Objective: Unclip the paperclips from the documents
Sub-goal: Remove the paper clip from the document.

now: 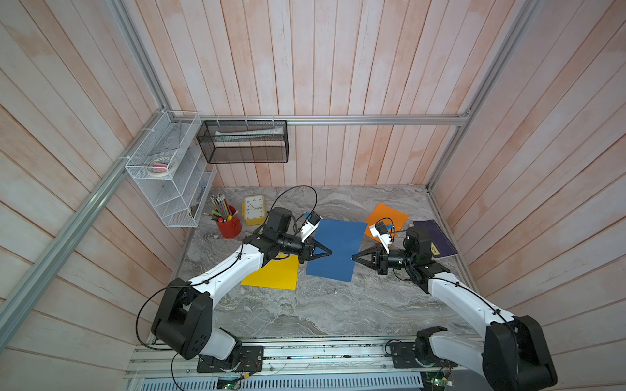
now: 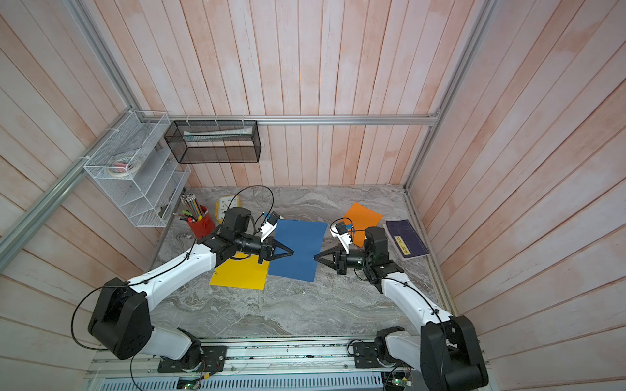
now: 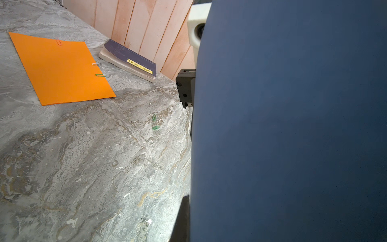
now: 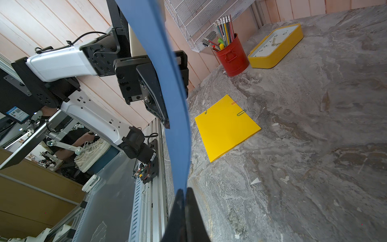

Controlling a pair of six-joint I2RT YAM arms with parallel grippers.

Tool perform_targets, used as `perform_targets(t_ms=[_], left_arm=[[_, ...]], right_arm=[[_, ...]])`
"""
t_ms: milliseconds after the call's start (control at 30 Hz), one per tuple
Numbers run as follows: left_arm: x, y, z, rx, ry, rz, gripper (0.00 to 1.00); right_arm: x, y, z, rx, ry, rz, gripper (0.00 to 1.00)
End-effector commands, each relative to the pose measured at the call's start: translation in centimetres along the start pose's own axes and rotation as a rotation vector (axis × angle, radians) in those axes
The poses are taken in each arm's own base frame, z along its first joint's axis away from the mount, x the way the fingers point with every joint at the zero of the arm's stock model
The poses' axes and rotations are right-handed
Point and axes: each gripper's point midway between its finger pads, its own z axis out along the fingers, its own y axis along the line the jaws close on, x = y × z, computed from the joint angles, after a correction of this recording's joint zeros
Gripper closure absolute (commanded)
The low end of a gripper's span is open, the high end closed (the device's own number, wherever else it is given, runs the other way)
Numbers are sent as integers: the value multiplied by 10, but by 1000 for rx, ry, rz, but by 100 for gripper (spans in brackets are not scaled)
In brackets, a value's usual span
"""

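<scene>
Left tool (image 1: pixel 330 253): clenched on dark blue sheet (image 1: pixel 338 237), 9 o'clock edge, in a top view.
Right tool (image 1: pixel 353 258): clenched on its 3 o'clock edge.
Left wrist: bent-wire paperclips (image 3: pixel 100 75) edge flat orange sheet (image 3: pixel 60 69).
Right wrist: clipped yellow sheet (image 4: pixel 226 127).

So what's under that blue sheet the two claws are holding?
Only tabletop shows below the blue sheet, with two loose green paperclips near its edge. From above, the sheet hides whatever lies directly beneath it.

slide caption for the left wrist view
Blue sheet fills the foreground; orange sheet carries three paperclips, two green ones lie loose on the table.
</scene>
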Motion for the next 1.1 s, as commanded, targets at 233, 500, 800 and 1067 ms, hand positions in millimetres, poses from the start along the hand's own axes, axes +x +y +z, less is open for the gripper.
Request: perform_targets(t_ms=[233, 500, 800, 1067], left_arm=[[-6, -2, -9, -23, -15, 30, 100], [-7, -3, -10, -24, -16, 32, 100], [-6, -3, -11, -25, -16, 30, 100], [-5, -2, -11, -30, -15, 30, 100]], right_arm=[[-4, 3, -2, 2, 0, -23, 93], [-3, 1, -2, 11, 1, -21, 92], [-3, 1, -2, 14, 2, -21, 90], [-4, -2, -4, 36, -4, -19, 90]])
